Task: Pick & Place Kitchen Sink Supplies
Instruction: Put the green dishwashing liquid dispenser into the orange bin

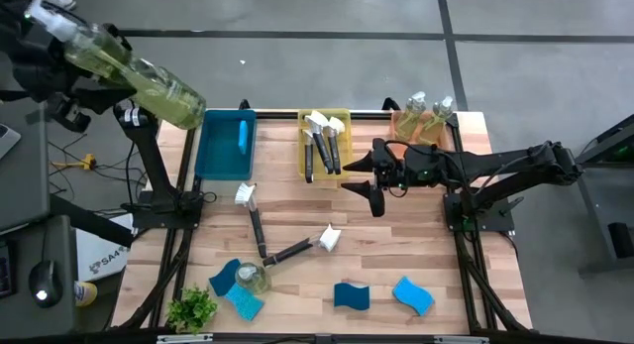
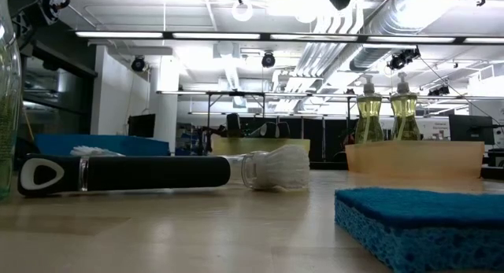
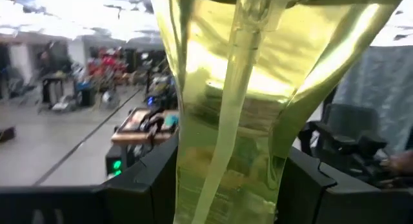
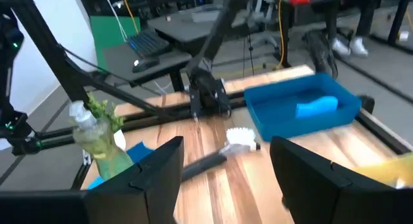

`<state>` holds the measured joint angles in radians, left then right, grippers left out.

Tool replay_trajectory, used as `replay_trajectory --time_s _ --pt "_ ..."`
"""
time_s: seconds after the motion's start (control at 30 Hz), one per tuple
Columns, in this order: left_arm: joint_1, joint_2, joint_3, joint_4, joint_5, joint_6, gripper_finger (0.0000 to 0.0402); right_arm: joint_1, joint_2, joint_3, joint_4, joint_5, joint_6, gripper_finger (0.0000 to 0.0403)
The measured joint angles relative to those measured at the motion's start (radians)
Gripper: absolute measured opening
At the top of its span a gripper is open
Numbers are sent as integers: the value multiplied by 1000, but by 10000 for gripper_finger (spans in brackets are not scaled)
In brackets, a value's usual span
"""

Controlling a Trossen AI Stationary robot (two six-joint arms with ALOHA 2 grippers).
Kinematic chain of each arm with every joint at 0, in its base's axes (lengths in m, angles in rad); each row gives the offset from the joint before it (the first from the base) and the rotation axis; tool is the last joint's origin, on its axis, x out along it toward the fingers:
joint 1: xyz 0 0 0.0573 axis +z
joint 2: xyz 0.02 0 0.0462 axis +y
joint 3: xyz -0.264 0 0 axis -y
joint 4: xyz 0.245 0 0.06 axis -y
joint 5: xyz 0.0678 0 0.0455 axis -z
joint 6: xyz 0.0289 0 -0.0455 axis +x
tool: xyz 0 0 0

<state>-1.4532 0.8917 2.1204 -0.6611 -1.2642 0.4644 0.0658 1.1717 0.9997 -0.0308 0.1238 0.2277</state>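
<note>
Bottle first: my left tool point(image 3: 219, 192) was pinching a clear bottle of yellow-green liquid with a pale pump top point(image 1: 149, 81), raised well above the bench point(image 1: 396, 255), up and outward from the blue plastic tray point(image 1: 213, 151). The bottle lay tilted, its base towards the blue tray and its pump pointing away from it. I judged that it belonged in the tan tray point(image 1: 451, 136), which sat far across from the blue tray, beyond the yellow tray point(image 1: 302, 146). So the carry would run past both, base leading.

My right tool point(image 1: 365, 179) hung with fingers spread and nothing between them, on the yellow tray's far side from the blue tray. It was the nearer arm to the tan tray.

I counted four bottles: the one I held, two upright in the tan tray point(image 1: 414, 114) point(image 1: 443, 114), and one standing on the bench point(image 1: 253, 277) forward of the blue tray. There were five blue wavy-edged sponges, one in the blue tray point(image 1: 243, 136) and four on the bench point(image 1: 351, 295). Of the black-handled brushes with white heads, two lay on the bench point(image 1: 255, 223) and three, as far as I could tell, in the yellow tray point(image 1: 322, 151).
</note>
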Motion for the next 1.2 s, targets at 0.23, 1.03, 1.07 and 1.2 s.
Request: replay_trajectory --time_s 0.23,1.03,1.07,1.2 --pt "0 1 -24 7 109 17 187 0 0 0 109 9 -27 224" --pt "1 4 -495 462 331 7 187 0 154 90 475 -34 -106 224" --pt "1 6 -530 507 321 5 187 0 163 95 474 -34 -108 224" --pt "40 28 -657 672 322 -9 187 0 193 112 473 -45 -110 224"
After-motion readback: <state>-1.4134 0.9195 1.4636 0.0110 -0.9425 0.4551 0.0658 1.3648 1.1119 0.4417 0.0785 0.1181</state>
